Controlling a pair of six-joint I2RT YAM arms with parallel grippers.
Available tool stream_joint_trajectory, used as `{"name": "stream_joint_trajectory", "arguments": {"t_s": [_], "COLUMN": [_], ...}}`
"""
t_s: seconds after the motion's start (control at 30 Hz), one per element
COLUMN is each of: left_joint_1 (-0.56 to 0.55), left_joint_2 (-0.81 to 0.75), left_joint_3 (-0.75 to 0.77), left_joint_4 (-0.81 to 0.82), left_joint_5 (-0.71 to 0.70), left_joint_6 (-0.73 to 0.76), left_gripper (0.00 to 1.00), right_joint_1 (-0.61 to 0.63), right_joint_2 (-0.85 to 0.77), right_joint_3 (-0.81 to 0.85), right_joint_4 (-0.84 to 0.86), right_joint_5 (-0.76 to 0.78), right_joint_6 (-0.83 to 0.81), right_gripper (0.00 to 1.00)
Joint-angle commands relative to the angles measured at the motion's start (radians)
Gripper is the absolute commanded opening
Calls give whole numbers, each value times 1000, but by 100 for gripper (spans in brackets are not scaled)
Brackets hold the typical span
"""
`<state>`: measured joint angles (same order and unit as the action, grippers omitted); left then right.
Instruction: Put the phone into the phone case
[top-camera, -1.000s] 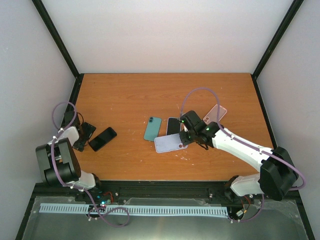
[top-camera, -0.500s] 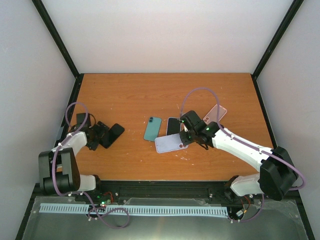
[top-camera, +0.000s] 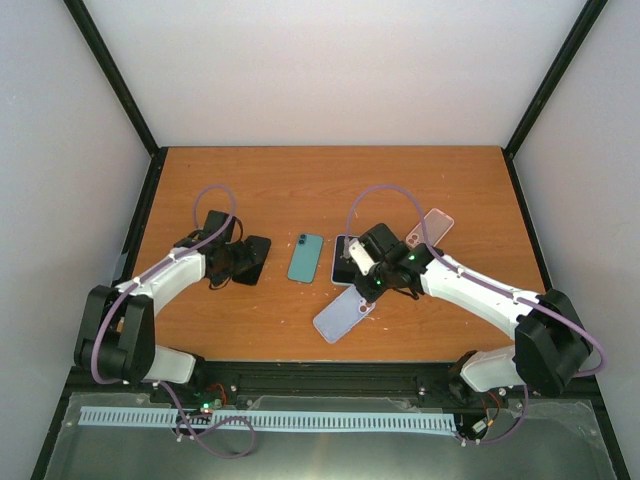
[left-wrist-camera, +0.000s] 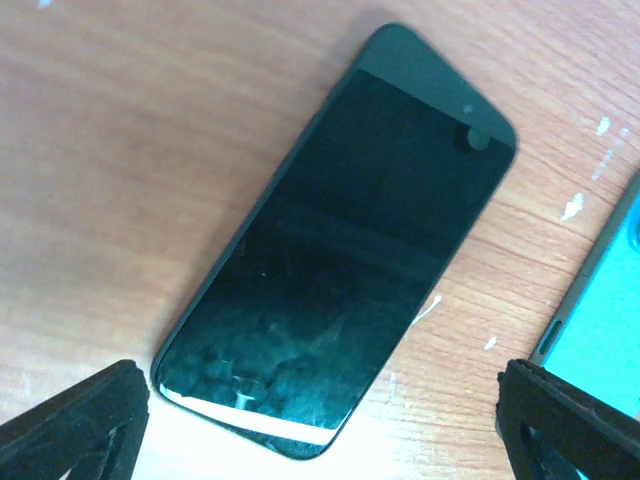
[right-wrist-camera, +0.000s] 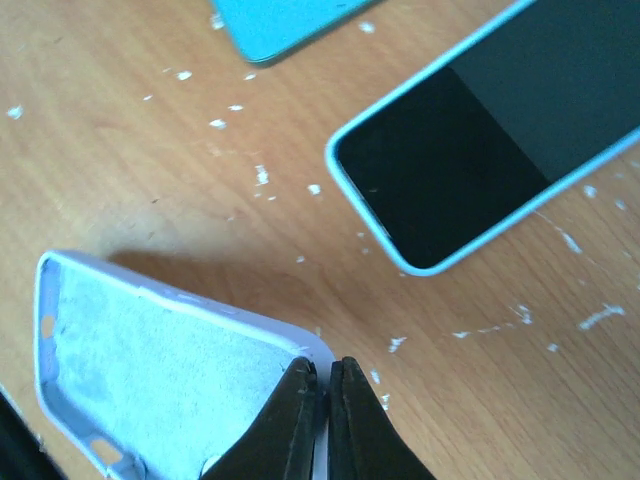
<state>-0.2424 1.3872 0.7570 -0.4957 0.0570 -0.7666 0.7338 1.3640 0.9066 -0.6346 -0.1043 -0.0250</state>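
Observation:
A black phone (left-wrist-camera: 340, 260) lies flat on the wooden table, screen up; in the top view it (top-camera: 254, 257) sits left of centre. My left gripper (left-wrist-camera: 325, 440) is open, and the phone's near end lies between its two fingertips (left-wrist-camera: 80, 430) without touching either. The lavender phone case (right-wrist-camera: 150, 360) is pinched by one corner of its rim in my shut right gripper (right-wrist-camera: 325, 400), its open side towards the camera. From above, the case (top-camera: 340, 318) slants down towards the near edge below the right gripper (top-camera: 372, 290).
A teal phone or case (top-camera: 306, 257) lies at the centre. Just right of it lies a dark phone with a light-blue rim (top-camera: 345, 256), also seen from the right wrist (right-wrist-camera: 500, 130). A pink case (top-camera: 430, 228) lies behind the right arm. White flecks dot the wood.
My left arm has reached right and the black phone has shifted right with it. My right gripper has swung the lavender case from flat beside the phones to slanting towards the near edge.

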Motion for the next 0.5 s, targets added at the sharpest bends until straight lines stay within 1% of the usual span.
{"name": "stream_joint_trajectory", "arguments": {"t_s": [0.0,0.07,0.2,0.37,0.47], "left_joint_1": [-5,-5,-5,-5,-5], "left_joint_2": [50,75,139,172,215], "left_joint_3": [86,109,167,213,240], "left_joint_4": [-6,4,-1,22,24], "left_joint_5": [-35,-6,1,7,-8], "left_joint_6": [255,314,406,482,514], "left_gripper": [95,95,96,98,98], "right_joint_1": [42,58,81,102,105], "right_joint_2": [2,13,63,173,240], "right_joint_3": [24,29,30,74,127], "right_joint_4": [-13,0,32,69,96], "right_joint_5": [-68,-79,-108,-121,-144], "right_joint_6": [-163,-190,-248,-285,-309], "right_gripper": [4,3,3,3,3]}}
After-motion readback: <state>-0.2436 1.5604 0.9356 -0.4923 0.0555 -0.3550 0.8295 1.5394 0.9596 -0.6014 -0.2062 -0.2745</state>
